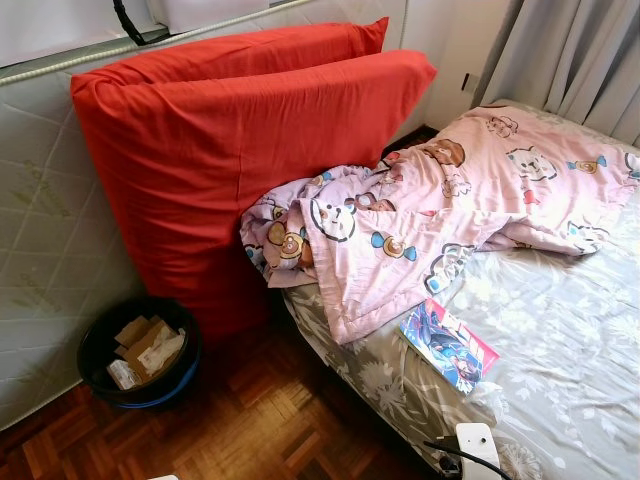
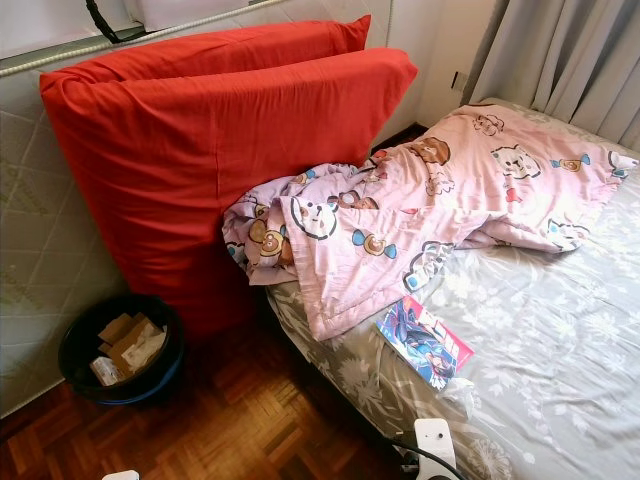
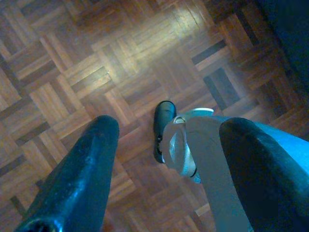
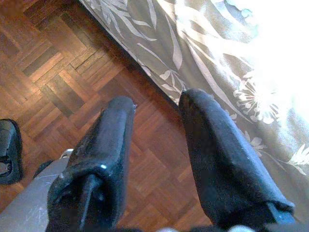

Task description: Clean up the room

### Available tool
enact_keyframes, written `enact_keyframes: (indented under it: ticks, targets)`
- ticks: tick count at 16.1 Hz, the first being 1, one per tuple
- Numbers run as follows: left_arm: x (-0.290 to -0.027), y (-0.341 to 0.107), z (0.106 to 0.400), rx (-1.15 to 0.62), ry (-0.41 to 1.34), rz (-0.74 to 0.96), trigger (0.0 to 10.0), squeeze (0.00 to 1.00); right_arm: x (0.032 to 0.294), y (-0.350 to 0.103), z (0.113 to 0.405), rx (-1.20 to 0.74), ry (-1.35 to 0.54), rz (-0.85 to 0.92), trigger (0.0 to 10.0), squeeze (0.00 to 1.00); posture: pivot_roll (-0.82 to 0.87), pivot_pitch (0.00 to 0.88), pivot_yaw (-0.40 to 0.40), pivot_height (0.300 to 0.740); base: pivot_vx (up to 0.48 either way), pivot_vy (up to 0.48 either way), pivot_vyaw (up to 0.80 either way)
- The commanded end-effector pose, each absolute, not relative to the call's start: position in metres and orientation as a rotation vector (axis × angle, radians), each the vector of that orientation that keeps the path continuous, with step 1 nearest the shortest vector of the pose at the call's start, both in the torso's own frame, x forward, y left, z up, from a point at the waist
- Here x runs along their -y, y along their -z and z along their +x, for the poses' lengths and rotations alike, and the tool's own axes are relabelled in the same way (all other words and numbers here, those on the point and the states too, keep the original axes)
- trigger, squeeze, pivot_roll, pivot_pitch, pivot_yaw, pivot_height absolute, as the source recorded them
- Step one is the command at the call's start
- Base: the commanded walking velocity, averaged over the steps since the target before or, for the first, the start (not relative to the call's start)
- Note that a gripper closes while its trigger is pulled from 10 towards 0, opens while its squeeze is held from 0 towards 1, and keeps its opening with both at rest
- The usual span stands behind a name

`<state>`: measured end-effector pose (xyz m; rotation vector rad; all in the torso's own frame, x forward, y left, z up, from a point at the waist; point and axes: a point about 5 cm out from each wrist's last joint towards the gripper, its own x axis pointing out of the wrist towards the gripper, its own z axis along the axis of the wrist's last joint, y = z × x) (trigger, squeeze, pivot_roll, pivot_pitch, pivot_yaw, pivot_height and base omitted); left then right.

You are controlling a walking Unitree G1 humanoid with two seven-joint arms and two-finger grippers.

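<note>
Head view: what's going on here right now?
Nothing is being handled yet. The robot faces a bed with a crumpled pink blanket and a book near its edge. Red cushions lean on the wall beside a black bin holding scraps. Both end effectors, left and right, hang open above the parquet floor.

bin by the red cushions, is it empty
No, the black bin on the wooden floor beside the red cushions holds cardboard pieces and paper scraps.
</note>
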<state>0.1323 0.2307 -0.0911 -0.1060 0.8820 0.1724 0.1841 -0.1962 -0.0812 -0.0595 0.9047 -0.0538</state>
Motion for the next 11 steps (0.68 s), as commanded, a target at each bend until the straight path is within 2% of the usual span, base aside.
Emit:
enact_keyframes:
  ticks: [1, 11]
  targets:
    - [-0.2300, 0.0762, 0.1828, -0.918, -0.192, 0.007, 10.0, 0.00, 0.2072, 0.0701, 0.2052, -0.906, 0.113, 0.141, 10.0, 0.00, -0.01, 0.000, 0.003, 0.740, 0.000, 0.000, 0.00]
    - [-0.2314, 0.0732, 0.1877, -0.897, -0.199, 0.032, 10.0, 0.00, 0.2075, 0.0688, 0.2080, -0.906, 0.122, 0.152, 10.0, 0.00, 0.00, 0.000, -0.001, 0.740, 0.000, 0.000, 0.00]
